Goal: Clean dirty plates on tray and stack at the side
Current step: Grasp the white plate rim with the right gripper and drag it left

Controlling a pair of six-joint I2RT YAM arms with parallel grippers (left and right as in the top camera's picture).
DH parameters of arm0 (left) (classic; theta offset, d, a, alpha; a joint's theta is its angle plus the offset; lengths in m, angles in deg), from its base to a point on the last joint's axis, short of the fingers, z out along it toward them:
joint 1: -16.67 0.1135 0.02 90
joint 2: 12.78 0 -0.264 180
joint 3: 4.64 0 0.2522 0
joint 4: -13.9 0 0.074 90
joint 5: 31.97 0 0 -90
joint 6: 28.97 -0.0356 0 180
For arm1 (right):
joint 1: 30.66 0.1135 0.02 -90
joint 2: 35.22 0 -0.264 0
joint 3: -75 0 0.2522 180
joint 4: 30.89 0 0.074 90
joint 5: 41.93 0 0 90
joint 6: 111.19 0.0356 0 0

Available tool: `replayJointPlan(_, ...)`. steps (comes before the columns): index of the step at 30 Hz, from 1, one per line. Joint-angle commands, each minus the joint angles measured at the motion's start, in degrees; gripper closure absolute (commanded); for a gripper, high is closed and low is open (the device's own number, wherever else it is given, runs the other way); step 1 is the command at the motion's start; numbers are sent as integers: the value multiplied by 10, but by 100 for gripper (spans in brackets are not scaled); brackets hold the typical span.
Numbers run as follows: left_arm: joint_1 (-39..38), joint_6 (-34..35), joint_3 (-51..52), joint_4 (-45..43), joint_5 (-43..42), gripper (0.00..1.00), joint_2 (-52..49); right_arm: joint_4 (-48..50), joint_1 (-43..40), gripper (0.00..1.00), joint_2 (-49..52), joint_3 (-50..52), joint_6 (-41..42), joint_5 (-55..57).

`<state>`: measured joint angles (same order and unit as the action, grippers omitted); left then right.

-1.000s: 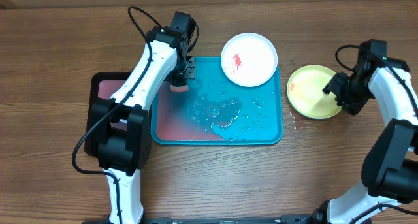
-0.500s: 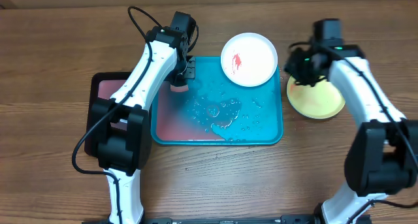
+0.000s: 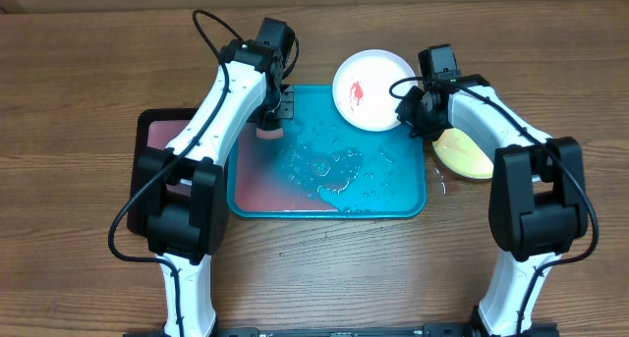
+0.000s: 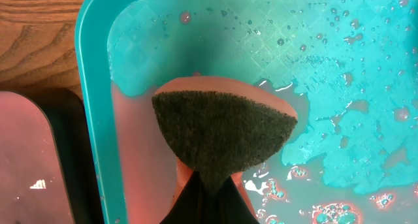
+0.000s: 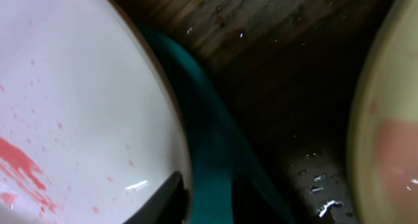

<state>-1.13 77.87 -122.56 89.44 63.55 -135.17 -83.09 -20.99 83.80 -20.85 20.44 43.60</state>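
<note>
My left arm (image 3: 218, 106) and right arm (image 3: 496, 109) wear smooth white shells between black joints. A thin black cable (image 3: 196, 21) loops at eleven o'clock; blocky black shoulder housings (image 3: 182, 204) sit at eight and four. My left gripper (image 4: 206, 191) is matte black.

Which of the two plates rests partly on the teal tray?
The white plate with red smears, over the tray's corner; the yellow-green plate lies on the table.

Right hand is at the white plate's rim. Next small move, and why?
Probably shut the right hand on the rim of the white plate. The plate has a red smear and rests on a corner of the tray, with one finger at its edge in the wrist view; the left hand holds the sponge above the tray, ready to wipe.
</note>
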Motion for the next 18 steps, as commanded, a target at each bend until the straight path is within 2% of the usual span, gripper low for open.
replayJointPlan(1,2,12,4,1,-7,96,2,0,0,81,10,-5,-32,-33)
replayJointPlan(4,2,12,4,2,-7,96,2,-23,6,94,9,-5,-57,-81)
replayJointPlan(6,2,12,4,3,-7,96,2,-44,14,96,8,-5,-71,-110)
replayJointPlan(14,2,12,4,4,-7,96,2,-181,65,96,-10,-6,-165,-139)
replayJointPlan(16,2,12,4,3,-7,96,2,-219,79,92,-18,-10,-215,-138)
replayJointPlan(18,2,12,4,3,-7,96,2,-240,87,82,-25,-15,-251,-136)
